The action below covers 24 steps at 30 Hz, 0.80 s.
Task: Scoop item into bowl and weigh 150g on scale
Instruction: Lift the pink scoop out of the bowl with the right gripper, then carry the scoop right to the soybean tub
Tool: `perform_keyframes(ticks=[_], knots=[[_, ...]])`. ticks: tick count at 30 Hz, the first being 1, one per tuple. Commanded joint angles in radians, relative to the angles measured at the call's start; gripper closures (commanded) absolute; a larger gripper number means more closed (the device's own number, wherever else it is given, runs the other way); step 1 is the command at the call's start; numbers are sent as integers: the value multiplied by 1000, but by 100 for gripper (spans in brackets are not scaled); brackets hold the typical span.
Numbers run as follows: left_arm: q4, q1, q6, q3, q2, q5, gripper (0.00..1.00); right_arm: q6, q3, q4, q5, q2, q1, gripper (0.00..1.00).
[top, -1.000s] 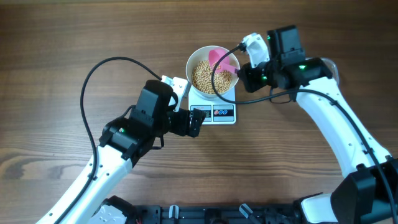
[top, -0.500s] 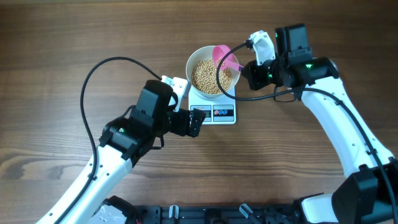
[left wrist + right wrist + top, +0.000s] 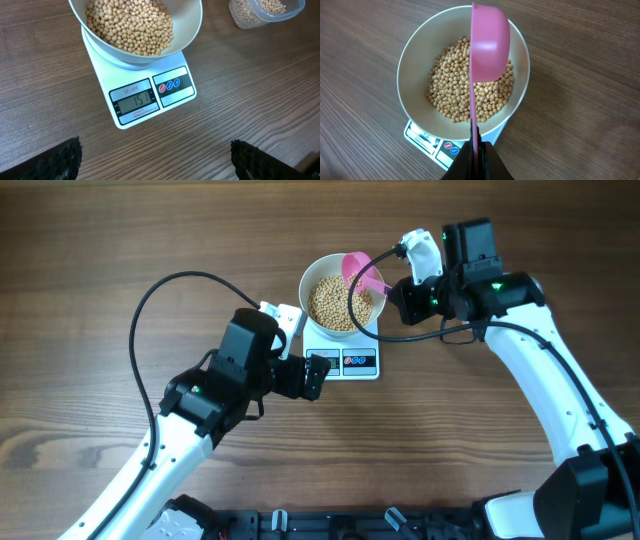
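Your right gripper (image 3: pixel 477 149) has its fingers pressed together on the thin handle of the pink scoop (image 3: pixel 489 45). It holds the scoop turned on its edge just above the white bowl (image 3: pixel 410 60). I judge this pose is to let the last beans (image 3: pixel 130 27) fall out, because a few beans still show in the scoop now.

The beans lie in a heap in the bowl, and the bowl sits on the white kitchen scale (image 3: pixel 172 107). The display (image 3: pixel 134 101) seems to read 151, so the target looks reached or just passed.

Your left gripper (image 3: pixel 316 375) holds nothing and its fingers stand wide apart, just beside the front of the scale. I think it waits there so that its camera can look at the display.

A clear tub (image 3: pixel 265 10) with more beans stands near, at the right of the scale in the left wrist view. Everything rests on a brown wooden table (image 3: pixel 100 240) with visible grain. Of the room beyond the table you can see nothing.
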Motion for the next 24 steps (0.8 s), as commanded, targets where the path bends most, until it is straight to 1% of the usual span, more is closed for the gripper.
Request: perform_keyframes(ticks=[1,11,14,17,19,24], knots=[[0,-4,19,-1,2,-6,0,8,24,10,-28,-27,0,96],[0,-4,19,-1,2,-6,0,11,24,30,-31,-27,0,96],[0,-4,19,-1,2,-6,0,11,24,36,-59,-27,-1,96],[0,-4,19,-1,2,-6,0,54,24,52,-65,-28,-2,96],[0,-5,19,-1,2,-6,0,92,24,66,-64,-30,-15,96],[0,-4,19,-1,2,-6,0,103,24,69,-64,-57,-94,96]])
